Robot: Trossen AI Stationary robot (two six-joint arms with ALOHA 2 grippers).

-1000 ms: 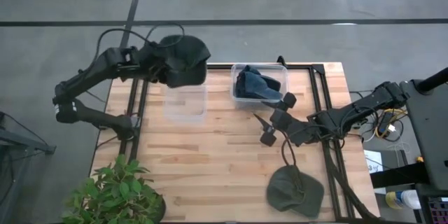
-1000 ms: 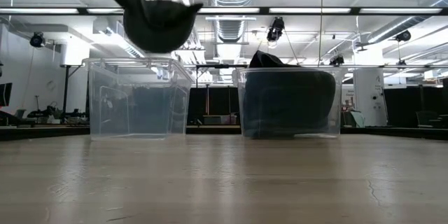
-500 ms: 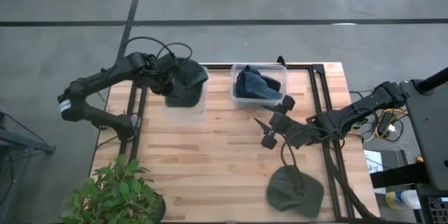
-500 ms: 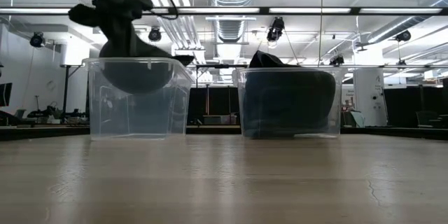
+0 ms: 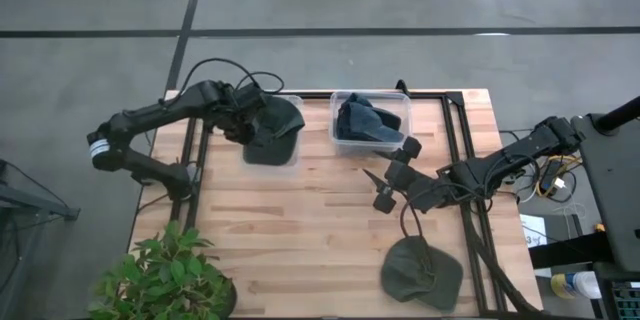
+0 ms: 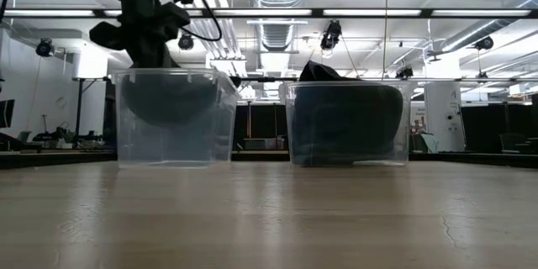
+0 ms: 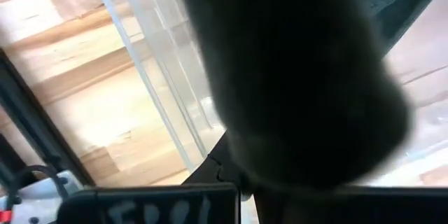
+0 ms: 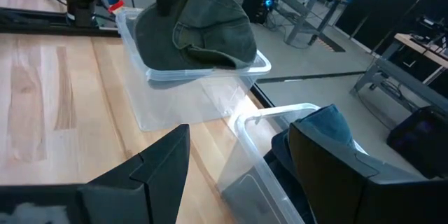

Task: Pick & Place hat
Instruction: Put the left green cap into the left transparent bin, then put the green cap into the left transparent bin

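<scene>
Hat, dark green cloth [image 5: 272,130], now sits lowered inside the clear plastic bin [image 5: 290,152], directly beneath the left claw [image 5: 243,120], which still pinches it; release looks next.

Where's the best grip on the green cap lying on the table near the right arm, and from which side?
Likely the brim edge of the green cap. The cap lies flat and crumpled on the wooden table, so come down from above and pinch that thin edge; the broad crown gives open fingers little to close on.
</scene>
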